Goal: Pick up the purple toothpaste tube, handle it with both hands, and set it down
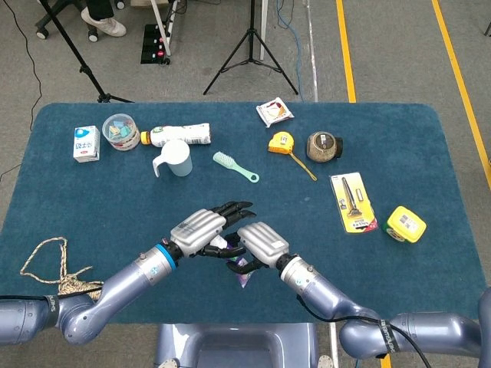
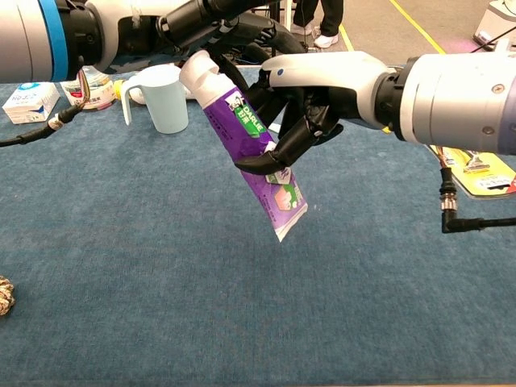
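The purple toothpaste tube (image 2: 256,143) hangs tilted above the blue cloth, white cap (image 2: 197,69) up and to the left, flat tail down. My right hand (image 2: 316,95) grips its middle from the right, dark fingers (image 2: 270,160) curled around it. My left hand (image 2: 216,24) reaches in from the upper left with its fingers stretched out over the cap; whether it touches the cap is hidden. In the head view the left hand (image 1: 201,228) and right hand (image 1: 261,241) meet near the table's front middle, with the tube (image 1: 242,276) mostly covered between them.
A pale blue cup (image 1: 177,159), white bottle (image 1: 181,135), plastic tub (image 1: 120,131) and small box (image 1: 87,143) stand back left. A green brush (image 1: 234,166), tape measure (image 1: 281,142), razor pack (image 1: 353,202) and yellow box (image 1: 405,224) lie right. A rope (image 1: 52,265) lies front left.
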